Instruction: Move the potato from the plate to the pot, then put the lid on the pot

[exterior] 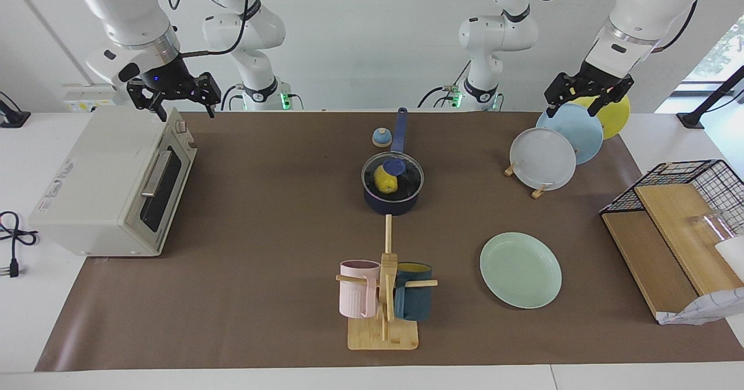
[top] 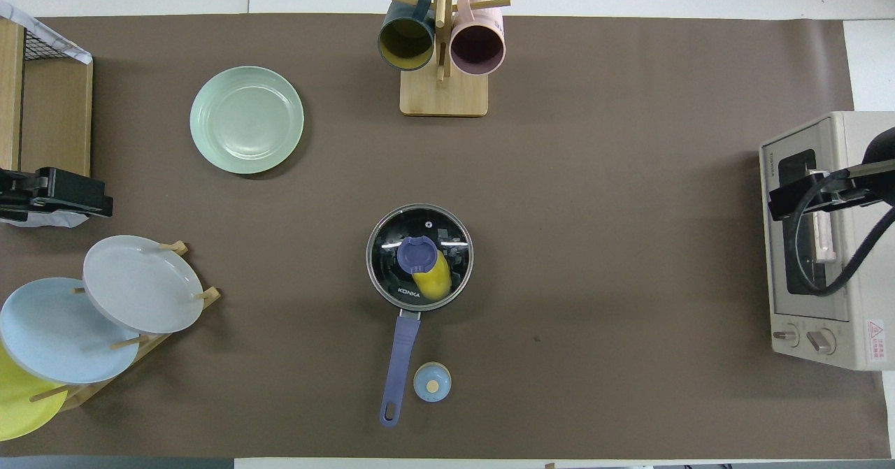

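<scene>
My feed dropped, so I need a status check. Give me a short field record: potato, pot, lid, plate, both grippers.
potato: small yellow toy potato, inside the pot
pot: dark navy saucepan, mid-table, covered
lid: clear glass lid with blue knob, seated on the pot
plate: pale mint-green round plate, bare
left gripper: open, over the plate rack
right gripper: open, over the toaster oven

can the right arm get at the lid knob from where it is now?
Probably yes. The right gripper hangs open over the toaster oven, clear of the pot. The lid sits on the pot, its knob exposed on top; bare mat lies between.
</scene>
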Motion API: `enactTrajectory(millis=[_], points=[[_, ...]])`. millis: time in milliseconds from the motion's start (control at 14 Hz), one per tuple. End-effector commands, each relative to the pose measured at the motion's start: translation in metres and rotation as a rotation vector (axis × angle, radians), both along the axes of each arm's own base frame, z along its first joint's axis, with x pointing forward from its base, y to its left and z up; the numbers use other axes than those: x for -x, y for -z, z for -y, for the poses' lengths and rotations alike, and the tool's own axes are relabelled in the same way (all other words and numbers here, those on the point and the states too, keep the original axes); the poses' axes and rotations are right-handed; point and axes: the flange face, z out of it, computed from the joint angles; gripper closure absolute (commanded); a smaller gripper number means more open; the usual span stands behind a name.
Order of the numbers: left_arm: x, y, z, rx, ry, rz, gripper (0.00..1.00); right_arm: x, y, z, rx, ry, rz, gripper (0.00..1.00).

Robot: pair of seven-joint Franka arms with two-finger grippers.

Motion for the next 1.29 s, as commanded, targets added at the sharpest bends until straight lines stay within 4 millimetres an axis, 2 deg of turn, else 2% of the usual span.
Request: enactTrajectory(millis=[0, 857, 1214], points=[[0.008, -0.001, -0.001, -0.014, 0.015, 0.007, 0.00, 0.006, -0.001, 0.008, -0.034, 0.012, 0.003, 0.00], [0.008, -0.001, -0.001, -0.014, 0.016, 0.009, 0.00, 0.008, -0.005, -0.001, -0.033, -0.005, -0.002, 0.00], [0.008, -0.001, -0.001, -0.014, 0.016, 0.007, 0.00, 0.004, 0.000, -0.002, -0.033, -0.005, -0.010, 0.00]])
